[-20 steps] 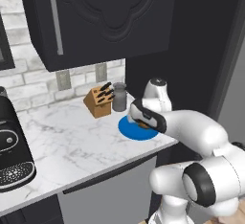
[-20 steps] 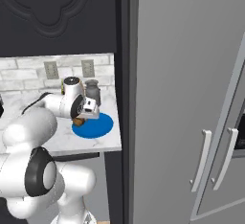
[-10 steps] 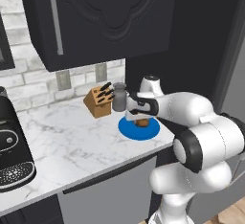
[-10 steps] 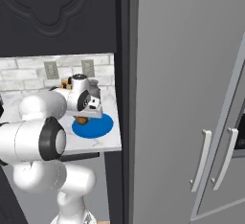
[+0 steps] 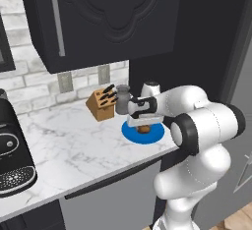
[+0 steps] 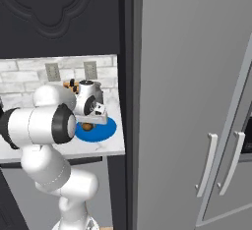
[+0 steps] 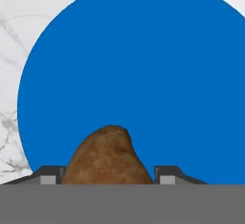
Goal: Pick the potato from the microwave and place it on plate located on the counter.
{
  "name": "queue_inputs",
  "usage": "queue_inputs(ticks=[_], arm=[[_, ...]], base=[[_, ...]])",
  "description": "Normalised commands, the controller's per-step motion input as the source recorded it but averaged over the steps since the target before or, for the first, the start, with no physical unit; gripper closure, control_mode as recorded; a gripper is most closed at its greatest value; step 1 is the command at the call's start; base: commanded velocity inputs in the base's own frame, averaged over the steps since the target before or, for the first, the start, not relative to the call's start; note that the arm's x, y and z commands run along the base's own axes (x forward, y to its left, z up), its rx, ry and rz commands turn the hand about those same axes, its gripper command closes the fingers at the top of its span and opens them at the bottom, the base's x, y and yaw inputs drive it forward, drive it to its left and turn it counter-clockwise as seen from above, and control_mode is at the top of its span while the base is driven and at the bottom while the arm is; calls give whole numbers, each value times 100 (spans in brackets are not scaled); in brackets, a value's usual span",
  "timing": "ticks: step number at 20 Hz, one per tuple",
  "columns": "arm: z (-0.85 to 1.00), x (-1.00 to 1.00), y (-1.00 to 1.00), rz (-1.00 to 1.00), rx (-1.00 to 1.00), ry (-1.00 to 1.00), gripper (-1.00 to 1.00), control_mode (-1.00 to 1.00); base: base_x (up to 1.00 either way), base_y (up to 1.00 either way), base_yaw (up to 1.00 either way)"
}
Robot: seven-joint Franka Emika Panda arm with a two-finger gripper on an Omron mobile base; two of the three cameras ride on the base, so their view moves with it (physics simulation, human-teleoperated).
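Note:
The brown potato (image 7: 107, 157) sits between my gripper's (image 7: 107, 175) two fingertips, and the gripper is shut on it. It hangs just above the bright blue plate (image 7: 143, 74). From the left base view the gripper (image 5: 143, 125) points down over the plate (image 5: 156, 134) with the potato (image 5: 143, 129) close to its surface; I cannot tell if they touch. The plate (image 6: 102, 131) lies near the right end of the white marble counter (image 5: 74, 145), with the potato (image 6: 87, 126) under the gripper (image 6: 89, 123). The microwave is out of view.
A wooden knife block (image 5: 101, 104) and a grey canister (image 5: 122, 100) stand just behind the plate. A black coffee machine (image 5: 12, 150) sits at the counter's left. A dark upper cabinet (image 5: 98, 17) hangs overhead. A tall grey panel (image 6: 197, 101) bounds the counter's right end.
The arm's elbow has swung round and risen. The hand with the potato has stayed over the blue plate and sunk slightly toward it.

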Motion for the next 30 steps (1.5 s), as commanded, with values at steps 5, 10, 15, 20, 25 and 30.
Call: queue_inputs(ticks=[5, 10, 15, 20, 25, 30], arm=[[-31, 15, 0, 0, 0, 3, 100, -100], [0, 0, 0, 0, 0, 0, -100, -100], [0, 0, 0, 0, 0, 0, -100, -100], [22, 0, 0, -1, 0, -3, -100, -100], [62, -5, 0, -3, 0, -8, -100, -100], [74, -47, 0, -6, 0, -5, -100, -100]], base=[[0, 0, 0], [0, 0, 0], [0, 0, 0], [0, 0, 0], [0, 0, 0], [0, 0, 0]])
